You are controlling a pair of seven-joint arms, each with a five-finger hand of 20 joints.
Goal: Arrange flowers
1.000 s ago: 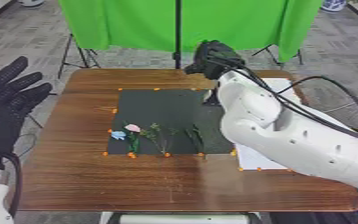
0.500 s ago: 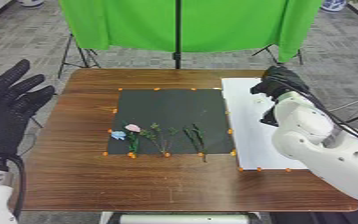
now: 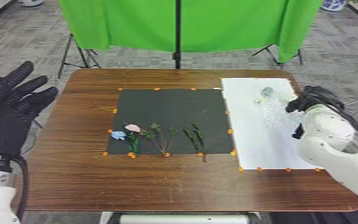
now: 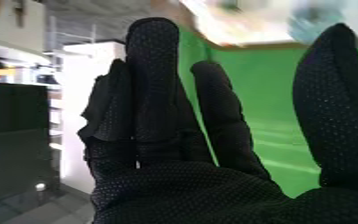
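Stretching beneath everything, the brown tabletop (image 3: 95,182) carries a dark mat (image 3: 168,107) near its middle, and a white sheet (image 3: 264,147) lies toward its right edge. The left hand (image 3: 5,117) is beside the tabletop's left edge, fingers released and spread. The right hand (image 3: 316,98) is over the white sheet's right edge, its fingers released and nearly straight. Green stems (image 3: 196,139) lie on the mat's near part, one crossing its near edge; left of them lies a leafy sprig (image 3: 154,135). A pale, see-through item (image 3: 282,116), hard to make out, is on the sheet beside the right hand. Near the mat's near-left corner lie a pink flower (image 3: 133,128) and a blue flower (image 3: 119,135). Small orange markers (image 3: 230,131) dot the mat's edges.
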